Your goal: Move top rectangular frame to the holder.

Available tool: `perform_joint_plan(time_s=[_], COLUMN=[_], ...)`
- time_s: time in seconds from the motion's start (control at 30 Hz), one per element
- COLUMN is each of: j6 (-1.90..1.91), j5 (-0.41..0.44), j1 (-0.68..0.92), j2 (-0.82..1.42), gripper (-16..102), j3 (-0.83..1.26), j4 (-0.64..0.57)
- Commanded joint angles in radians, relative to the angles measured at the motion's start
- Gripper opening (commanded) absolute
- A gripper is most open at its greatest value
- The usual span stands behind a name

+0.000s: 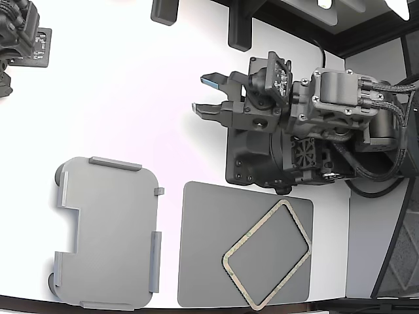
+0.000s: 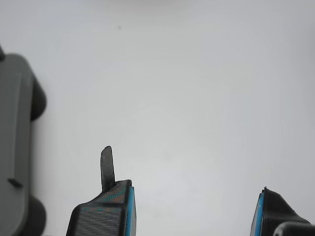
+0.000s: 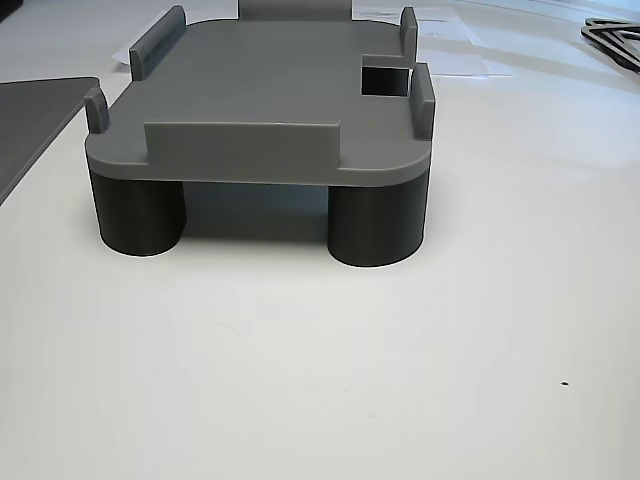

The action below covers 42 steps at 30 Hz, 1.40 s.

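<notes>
The frame [image 1: 267, 254] is tan-beige, lying on a dark grey mat [image 1: 209, 261]. The holder [image 1: 108, 232] is light grey on a white bench [image 1: 131, 98], and the black gripper [image 1: 208, 95] has blue pads [image 2: 130, 211].

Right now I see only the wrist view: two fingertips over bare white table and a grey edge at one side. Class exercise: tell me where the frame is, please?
Observer: The top rectangular frame lies tilted on a dark grey mat, toward the exterior view's right, apart from the gripper.
Operator: Is anything in the holder yet?
Observer: No. The holder is bare; it sits to the exterior view's left of the mat.
Operator: Does the holder sit flat on the table?
Observer: No. The other view shows it raised on dark round legs.
Operator: Is the gripper holding anything?
Observer: No, its jaws stand open and empty over the white table.
</notes>
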Motion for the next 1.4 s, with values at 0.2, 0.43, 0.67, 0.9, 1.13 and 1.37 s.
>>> perform_joint_plan(time_s=[0.2, 0.43, 0.67, 0.9, 1.13, 1.37], j6=[-0.012, -0.089, -0.077, 0.086, 0.245, 0.482], j5=[-0.005, -0.046, -0.106, -0.087, 0.008, 0.091], j1=[-0.015, -0.003, 0.178, 0.46, 0.739, 1.035], j2=[-0.017, -0.236, -0.647, -0.879, -0.894, -0.982], gripper=[100, 100, 100, 100, 100, 100], j3=[-0.094, -0.282, -0.664, -0.81, -0.727, -0.733], j4=[-0.009, -0.021, 0.229, 0.446, 0.462, 0.515])
